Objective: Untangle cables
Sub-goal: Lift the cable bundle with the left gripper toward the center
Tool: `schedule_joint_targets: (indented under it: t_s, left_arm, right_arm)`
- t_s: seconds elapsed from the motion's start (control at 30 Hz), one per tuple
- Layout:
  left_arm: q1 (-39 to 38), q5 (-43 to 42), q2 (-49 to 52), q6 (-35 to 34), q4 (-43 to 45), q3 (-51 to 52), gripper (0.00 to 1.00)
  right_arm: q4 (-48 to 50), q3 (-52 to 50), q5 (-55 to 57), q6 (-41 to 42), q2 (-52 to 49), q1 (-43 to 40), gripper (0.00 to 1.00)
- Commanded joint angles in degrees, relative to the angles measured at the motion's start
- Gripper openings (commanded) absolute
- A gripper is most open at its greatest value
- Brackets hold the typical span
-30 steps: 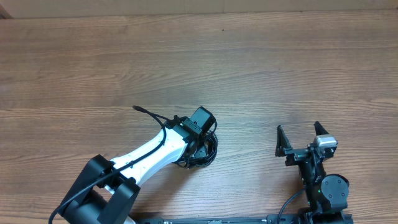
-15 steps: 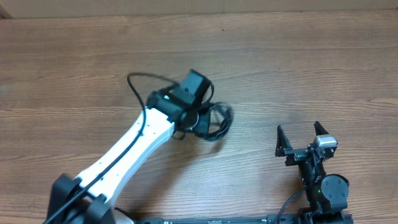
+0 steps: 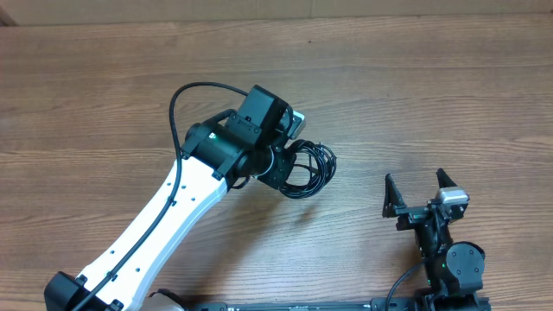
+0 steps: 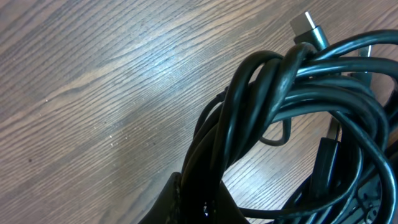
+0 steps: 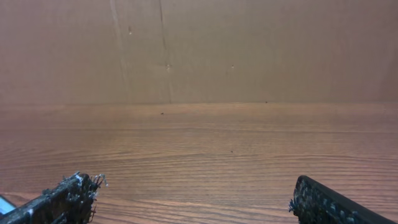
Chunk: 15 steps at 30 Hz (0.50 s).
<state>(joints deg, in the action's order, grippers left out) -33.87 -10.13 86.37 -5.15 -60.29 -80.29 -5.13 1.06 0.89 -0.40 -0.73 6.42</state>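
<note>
Cable bundle (image 3: 309,168) appears lifted off the table (image 3: 104,78), well left of the right gripper (image 3: 419,192) and clamped in the left gripper (image 3: 283,167). The right gripper is idle, fingers apart. Recommendation: hold the bundle steady and draw the free plug (image 4: 309,28) out slowly.

The black tangled cable bundle (image 3: 309,168) is mid-frame over the brown wooden table (image 3: 432,86), the right gripper (image 3: 414,178) at lower right.

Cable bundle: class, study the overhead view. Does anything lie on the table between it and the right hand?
Nothing visible does. Only bare table separates the open right hand from the cable bundle, which the left hand holds.
</note>
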Motion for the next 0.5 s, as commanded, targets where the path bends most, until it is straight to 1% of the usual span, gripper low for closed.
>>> schedule_joint_targets:
  t_s: [0.0,0.17,0.23,0.27,0.3,0.33,0.37,0.4,0.43,0.47]
  left_arm:
    - [0.2,-1.3,-1.0,4.6,0.2,-1.4,0.04]
    - [0.2,-1.3,-0.9,6.5,-0.9,-1.3,0.04]
    - [0.2,-1.2,-0.7,6.5,-1.1,-1.2,0.04]
    - [0.2,-1.2,-0.6,6.5,-1.0,-1.2,0.04]
    - [0.2,-0.7,-0.2,6.4,-0.7,-1.2,0.04]
    - [0.2,-0.3,0.2,6.1,-0.5,-1.2,0.04]
    - [0.2,-0.2,0.3,5.7,-0.5,-1.2,0.04]
    - [0.2,-0.2,0.5,4.2,-0.5,-1.2,0.04]
    - [0.2,-0.3,0.5,2.9,-0.6,-1.2,0.04]
    - [0.2,-0.3,0.5,1.3,-0.5,-1.2,0.04]
  right_arm:
    - [0.4,-0.6,0.4,0.2,0.6,-0.1,1.0]
    - [0.4,-0.6,0.3,0.2,0.6,-0.1,1.0]
    - [0.4,-0.6,-3.2,3.1,0.5,0.0,1.0]
    - [0.7,-0.6,-5.5,9.0,0.5,0.0,1.0]
    - [1.0,-0.6,-8.6,18.6,0.5,0.0,1.0]
    - [1.4,-0.6,-13.0,30.5,0.5,0.0,1.0]
    - [1.6,-0.6,-14.5,34.7,0.5,0.0,1.0]
    - [2.0,-0.6,-21.8,47.1,0.5,0.0,1.0]
    - [2.1,-0.6,-25.8,53.3,0.5,0.0,1.0]
    - [2.1,-0.6,-29.7,57.9,0.5,0.0,1.0]
